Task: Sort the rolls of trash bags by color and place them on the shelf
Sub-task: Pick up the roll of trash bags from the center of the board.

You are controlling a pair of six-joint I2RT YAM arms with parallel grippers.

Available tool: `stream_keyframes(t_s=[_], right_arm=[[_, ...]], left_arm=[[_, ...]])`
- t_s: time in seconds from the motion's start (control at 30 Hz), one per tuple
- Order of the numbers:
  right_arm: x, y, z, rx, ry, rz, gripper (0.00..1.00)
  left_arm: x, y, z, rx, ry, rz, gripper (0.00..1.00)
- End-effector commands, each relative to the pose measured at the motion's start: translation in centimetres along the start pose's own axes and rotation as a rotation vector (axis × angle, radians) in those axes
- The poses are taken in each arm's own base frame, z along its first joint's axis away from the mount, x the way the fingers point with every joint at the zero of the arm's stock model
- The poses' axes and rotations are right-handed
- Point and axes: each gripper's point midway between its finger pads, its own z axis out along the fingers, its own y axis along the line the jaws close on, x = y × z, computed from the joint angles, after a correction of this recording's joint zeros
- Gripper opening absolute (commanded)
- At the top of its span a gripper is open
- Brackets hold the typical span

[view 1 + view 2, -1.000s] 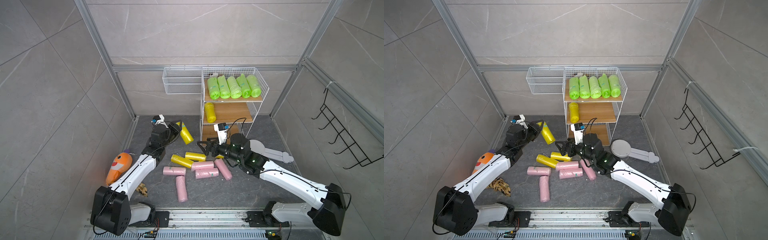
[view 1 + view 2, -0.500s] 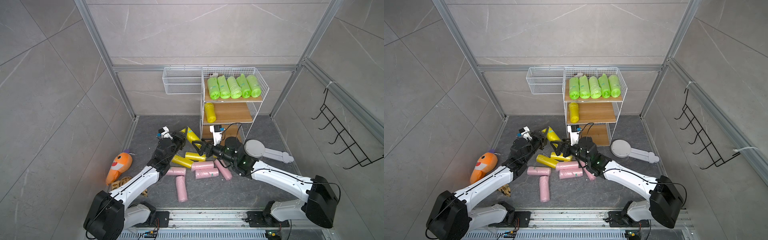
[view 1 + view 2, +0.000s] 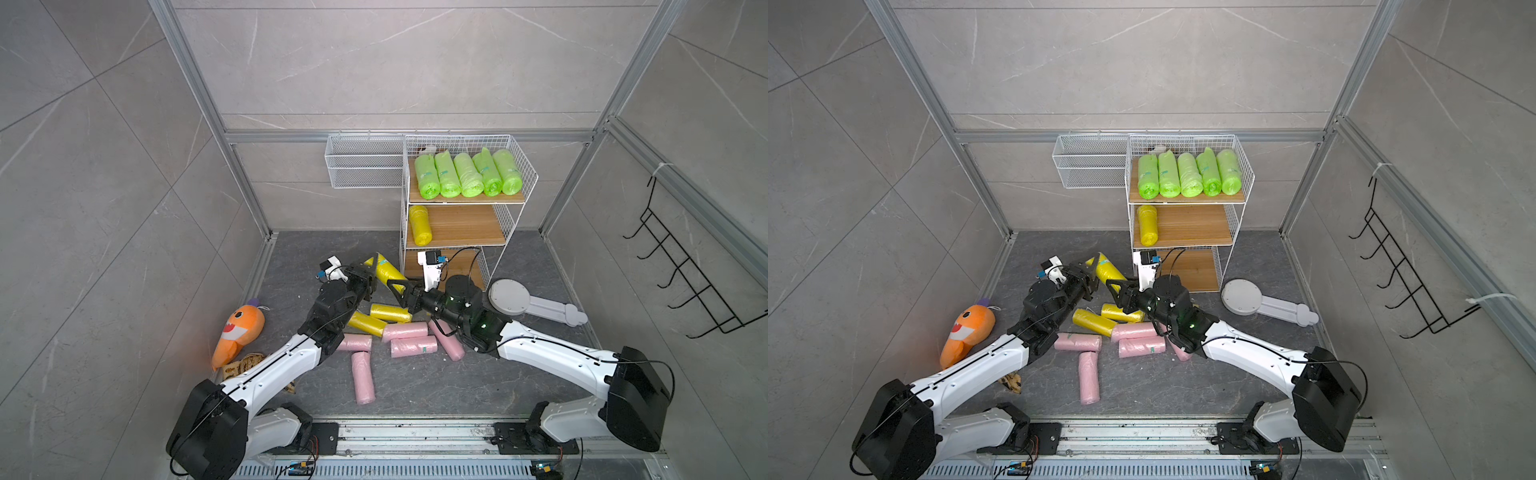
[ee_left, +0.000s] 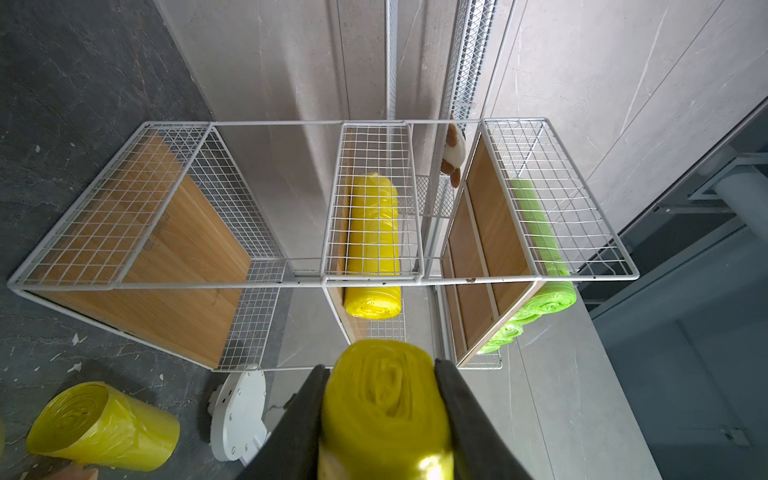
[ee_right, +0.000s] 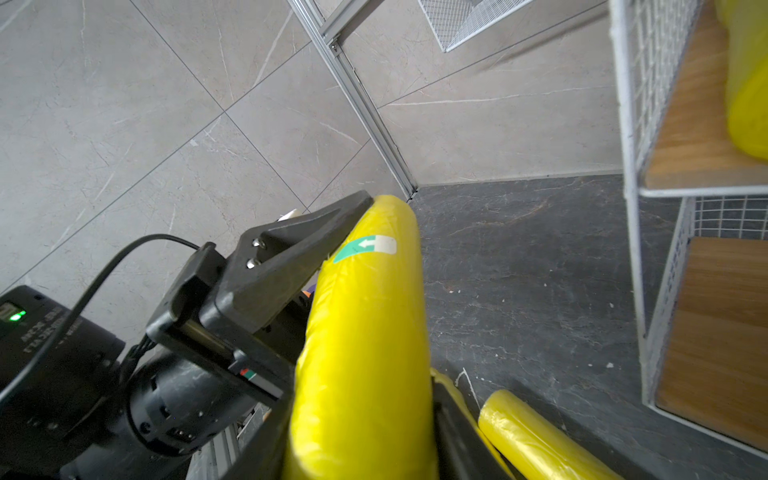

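Your left pincer [image 4: 380, 370] and right pincer [image 3: 398, 290] each grip opposite ends of one yellow roll [image 3: 388, 270], its long axis bridging them; the shelf [image 3: 465, 227] stands just beyond the right pincer, the nearer one.

Soft, even light is coming from overhead in both top views, casting only faint, soft-edged shadows on the dark floor [image 3: 415, 399]. Wide-angle stretch is splaying the walls [image 3: 374, 62] outward toward the frame edges. In the left wrist view, glare is shining on the yellow roll [image 4: 384, 407], which is blurring near the lens, while the shelf [image 4: 174, 266] is showing sharp.
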Motion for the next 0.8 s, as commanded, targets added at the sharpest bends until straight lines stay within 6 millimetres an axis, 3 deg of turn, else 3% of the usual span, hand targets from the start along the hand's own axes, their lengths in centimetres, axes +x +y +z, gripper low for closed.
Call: stream_keyframes(t_s=[0.0, 0.2, 0.33, 0.6, 0.77], right_arm=[[-0.9, 0.3, -0.5, 0.001, -0.044, -0.010, 0.37], [-2.1, 0.4, -2.2, 0.031, -0.054, -0.058, 0.33], [-2.9, -0.2, -4.1, 0.045, -0.042, -0.063, 0.32], [-4.0, -2.8, -9.5, 0.181, 0.050, -0.093, 0.32], [-6.5, -5.1, -11.9, 0.331, 0.022, -0.134, 0.31]], left_arm=[[-0.2, -3.9, -0.8, 0.132, -0.011, -0.030, 0.28], [-0.6, -2.9, -0.9, 0.074, -0.038, 0.056, 0.66], [-1.3, -2.4, -1.0, 0.007, -0.076, 0.195, 0.81], [-2.5, -1.4, -1.5, -0.120, -0.112, 0.471, 0.86], [-2.1, -1.8, -0.9, -0.143, -0.075, 0.580, 0.86]])
